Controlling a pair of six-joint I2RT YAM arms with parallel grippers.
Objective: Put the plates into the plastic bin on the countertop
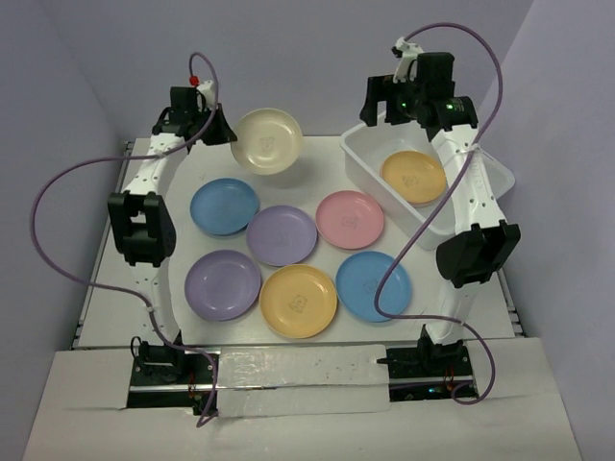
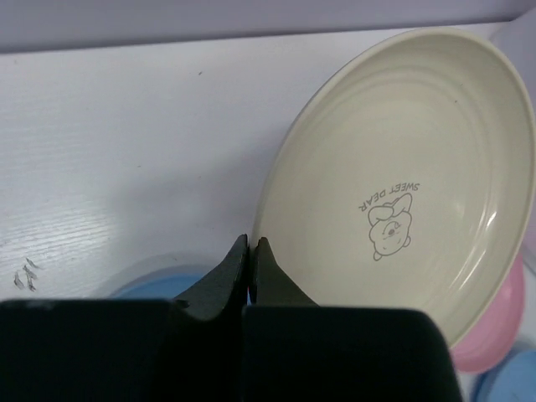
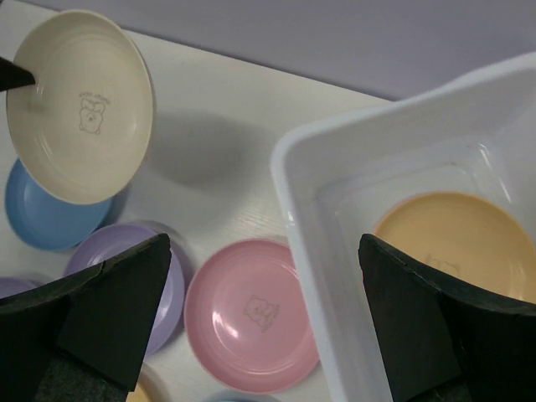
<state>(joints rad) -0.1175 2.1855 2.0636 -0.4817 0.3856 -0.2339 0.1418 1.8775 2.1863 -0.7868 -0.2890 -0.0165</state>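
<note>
Beige plate (image 1: 266, 140) w/ grey bear print; bin (image 1: 363, 163) translucent white; yellow plate (image 1: 413, 177) same print; desk (image 1: 322, 173) plain white.

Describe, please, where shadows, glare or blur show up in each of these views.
Top external: even, soft light; the lifted beige plate throws a faint shadow on the countertop. Left wrist: the left fingers are dark and featureless, the plate's print sharp. Right wrist: the right fingers are dark, soft-edged; the plastic bin shows mild sheen.

bin (image 1: 357, 154) at table's (image 1: 322, 182) far right corner, one plate (image 1: 413, 177) in it, six plates (image 1: 282, 234) clustered mid-table left of bin, tilted plate (image 1: 267, 140) raised near far edge
</note>
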